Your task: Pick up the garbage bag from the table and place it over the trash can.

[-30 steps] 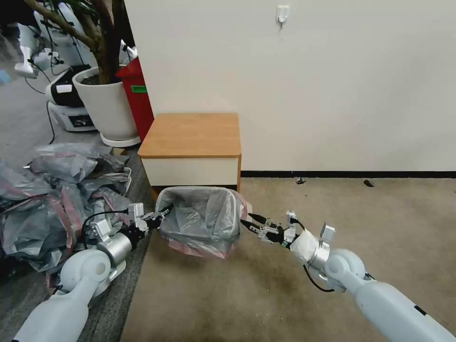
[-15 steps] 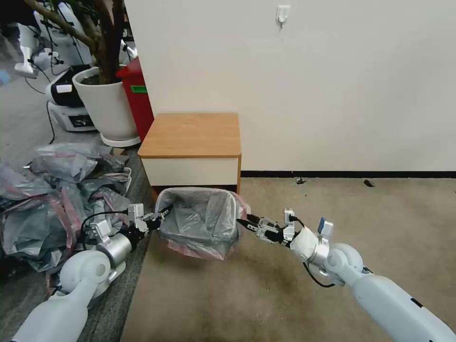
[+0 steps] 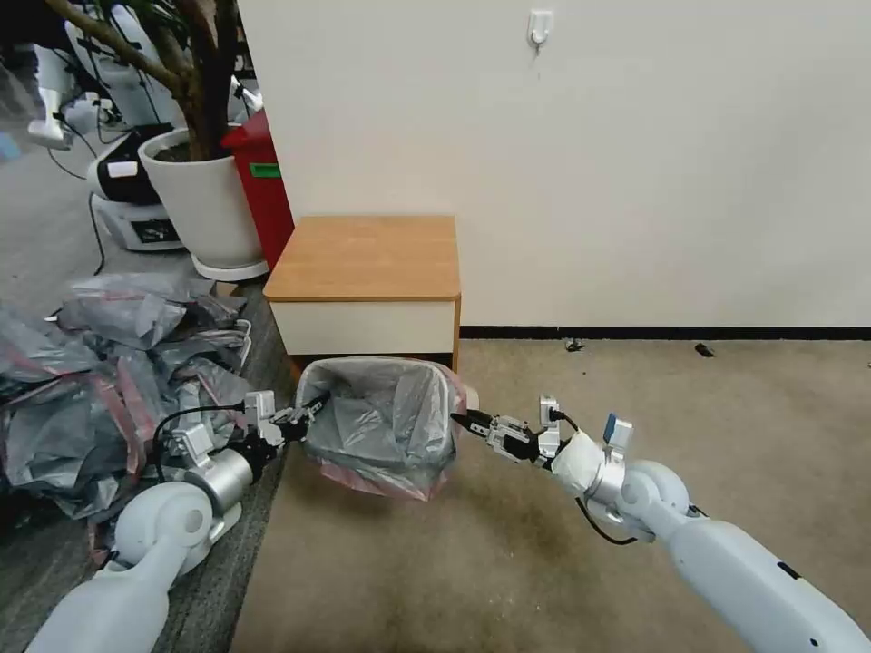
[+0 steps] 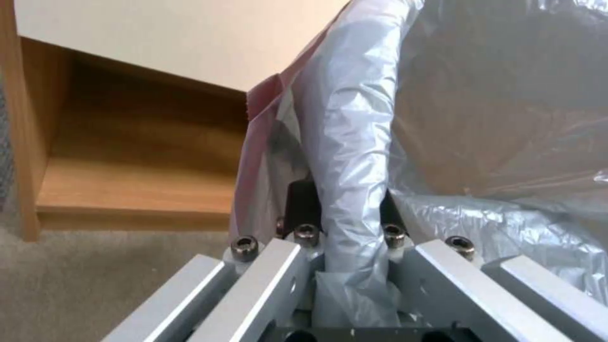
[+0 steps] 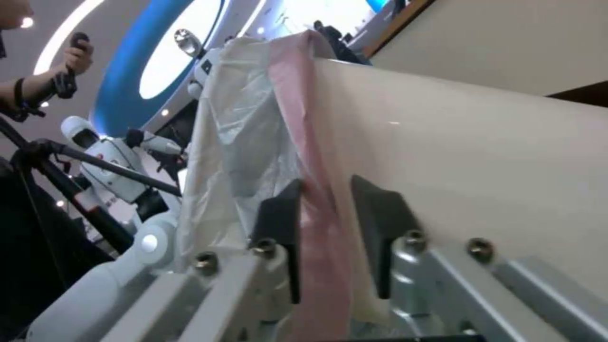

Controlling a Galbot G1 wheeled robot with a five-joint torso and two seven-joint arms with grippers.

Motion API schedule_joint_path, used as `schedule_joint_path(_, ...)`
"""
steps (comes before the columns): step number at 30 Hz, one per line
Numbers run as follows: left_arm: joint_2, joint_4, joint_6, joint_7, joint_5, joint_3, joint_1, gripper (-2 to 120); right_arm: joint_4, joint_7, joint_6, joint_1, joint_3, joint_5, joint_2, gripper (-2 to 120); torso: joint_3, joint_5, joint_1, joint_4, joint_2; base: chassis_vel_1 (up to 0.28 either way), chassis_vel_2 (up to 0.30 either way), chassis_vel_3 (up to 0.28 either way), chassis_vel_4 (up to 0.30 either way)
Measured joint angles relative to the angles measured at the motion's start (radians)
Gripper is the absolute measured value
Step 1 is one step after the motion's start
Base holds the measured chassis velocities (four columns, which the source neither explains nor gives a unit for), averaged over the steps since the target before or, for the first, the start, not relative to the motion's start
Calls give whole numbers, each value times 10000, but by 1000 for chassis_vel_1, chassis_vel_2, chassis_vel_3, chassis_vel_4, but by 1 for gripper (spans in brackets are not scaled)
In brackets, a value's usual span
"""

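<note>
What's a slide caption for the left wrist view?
Left gripper pinching thin grey plastic garbage bag beside the wooden nightstand's shelf.

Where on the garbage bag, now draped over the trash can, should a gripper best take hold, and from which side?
Grip the garbage bag at its pink-banded rim, hanging loose outside the trash can, coming from either side as the left gripper and right gripper do.

Thin crinkly translucent grey plastic garbage bag (image 3: 386,426), glossy, pink-red rim band; smooth cream-beige plastic trash can (image 5: 481,166); matt light-brown wooden surface (image 3: 367,258); rough brown carpet (image 3: 508,562).
</note>
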Motion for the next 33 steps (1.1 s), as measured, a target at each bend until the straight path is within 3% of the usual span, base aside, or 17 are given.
schedule_joint_path(6,39,30,-3,-36,8,85,-67,2,3,-44,66,17,-76,-25,37,0,0,0,0,-1,0,0,0,0,0)
schedule_joint_path(10,44,89,-5,-137,10,136,-101,2,99,229,282,17,-81,-108,38,0,0,0,0,0,0,0,0,0,0)
schedule_joint_path(20,63,211,-86,-244,12,262,-153,2,457,3076,1348,-103,-8,-1067,182,0,0,-1,0,0,0,0,0,0,0)
schedule_joint_path(33,-31,175,-144,-252,18,278,-98,2,150,4212,1607,-168,205,-3749,278,0,-1,0,0,0,0,0,0,0,0)
